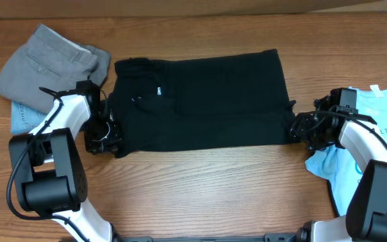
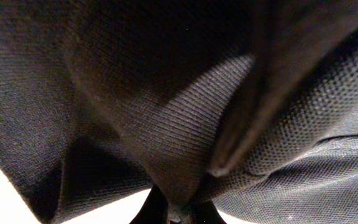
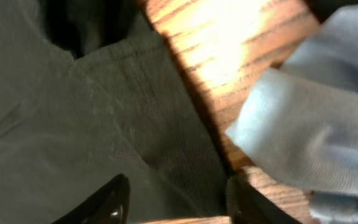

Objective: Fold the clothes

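Note:
The clothes here are chiefly a black T-shirt [image 1: 200,101], spread flat as a wide rectangle in the middle of the table, with a small white logo [image 1: 158,91] facing up. My left gripper [image 1: 105,138] sits at the shirt's near left corner. In the left wrist view it [image 2: 179,210] is shut on a pinched fold of the black fabric [image 2: 166,143], which fills the frame. My right gripper [image 1: 295,128] is at the shirt's near right edge. Its fingers stand apart in the right wrist view, the gripper [image 3: 179,200] open astride the black cloth [image 3: 104,112].
A grey garment [image 1: 49,64] lies at the far left on top of a pale blue one [image 1: 24,117]. A light blue T-shirt [image 1: 381,128] with darker blue lettering lies under my right arm, close beside the right fingers [image 3: 316,124]. Bare wooden table [image 1: 213,195] runs along the front.

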Available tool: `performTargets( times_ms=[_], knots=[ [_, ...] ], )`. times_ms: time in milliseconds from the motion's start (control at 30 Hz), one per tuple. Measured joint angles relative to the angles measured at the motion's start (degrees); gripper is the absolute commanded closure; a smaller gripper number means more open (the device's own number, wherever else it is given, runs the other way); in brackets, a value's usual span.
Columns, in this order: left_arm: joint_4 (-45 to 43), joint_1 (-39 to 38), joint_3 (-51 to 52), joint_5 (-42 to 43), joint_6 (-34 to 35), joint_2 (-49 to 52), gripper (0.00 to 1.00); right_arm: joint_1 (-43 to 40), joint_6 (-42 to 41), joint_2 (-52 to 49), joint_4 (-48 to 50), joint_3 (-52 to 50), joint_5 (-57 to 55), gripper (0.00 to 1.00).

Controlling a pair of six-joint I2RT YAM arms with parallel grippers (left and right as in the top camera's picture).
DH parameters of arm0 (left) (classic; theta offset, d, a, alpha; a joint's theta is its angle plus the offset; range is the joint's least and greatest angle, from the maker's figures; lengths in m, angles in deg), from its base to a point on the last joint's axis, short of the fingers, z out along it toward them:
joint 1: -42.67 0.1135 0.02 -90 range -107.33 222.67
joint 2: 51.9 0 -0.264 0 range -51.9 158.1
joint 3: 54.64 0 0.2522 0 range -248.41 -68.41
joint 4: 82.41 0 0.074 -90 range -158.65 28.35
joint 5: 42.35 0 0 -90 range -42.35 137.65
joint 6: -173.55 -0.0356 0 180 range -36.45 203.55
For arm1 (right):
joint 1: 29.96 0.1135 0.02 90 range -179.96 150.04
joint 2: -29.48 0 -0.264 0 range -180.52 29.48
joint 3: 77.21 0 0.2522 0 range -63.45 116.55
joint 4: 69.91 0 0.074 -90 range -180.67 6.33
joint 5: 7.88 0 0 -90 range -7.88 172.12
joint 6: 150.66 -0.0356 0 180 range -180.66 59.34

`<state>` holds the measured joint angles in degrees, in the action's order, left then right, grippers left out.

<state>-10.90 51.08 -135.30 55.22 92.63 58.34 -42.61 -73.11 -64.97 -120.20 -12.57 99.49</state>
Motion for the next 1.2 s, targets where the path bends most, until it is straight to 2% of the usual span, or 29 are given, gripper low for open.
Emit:
performTargets(
  times_ms=[100,167,300,467,533,667,733,800,933,1133,1167,1200],
  knots=[
    [0.00,0.00,0.00,0.00,0.00,0.00,0.96,0.22,0.22,0.00,-0.98,-0.02,-0.46,0.55],
    [0.00,0.00,0.00,-0.02,0.00,0.00,0.96,0.35,-0.35,0.00,-1.36,-0.02,-1.95,0.41],
    [0.00,0.00,0.00,-0.02,0.00,0.00,0.96,0.39,-1.51,0.00,-2.05,-0.11,-6.01,0.38],
    [0.00,0.00,0.00,-0.02,0.00,0.00,0.96,0.37,-0.96,0.00,-2.10,-0.22,-4.70,0.47],
    [0.00,0.00,0.00,-0.02,0.00,0.00,0.96,0.61,-0.04,0.00,-1.77,-0.55,-3.41,0.60],
    [0.00,0.00,0.00,-0.04,0.00,0.00,0.96,1.11,0.79,0.00,-0.94,-0.98,-2.36,0.75],
    [0.00,0.00,0.00,-0.07,0.00,0.00,0.96,1.11,0.79,0.00,-1.22,-0.98,-2.34,0.87],
    [0.02,0.00,0.00,-0.07,0.00,0.00,0.96,1.01,0.26,0.00,-2.01,-0.98,-2.97,0.91],
    [0.07,0.13,0.00,-0.07,0.00,0.00,0.96,0.17,-2.36,0.00,-5.70,-0.94,-6.36,0.94],
    [0.48,2.32,-0.11,-0.50,0.00,0.00,0.96,-0.83,-4.85,0.00,-10.21,0.59,-10.75,0.92],
    [0.55,2.62,-0.15,-0.50,0.00,0.02,0.96,-0.81,-5.25,0.00,-10.38,0.90,-11.04,0.89],
    [0.70,2.89,-0.22,-0.66,0.00,0.02,0.96,-0.83,-5.68,0.00,-10.60,1.18,-11.39,0.81]
  ],
)
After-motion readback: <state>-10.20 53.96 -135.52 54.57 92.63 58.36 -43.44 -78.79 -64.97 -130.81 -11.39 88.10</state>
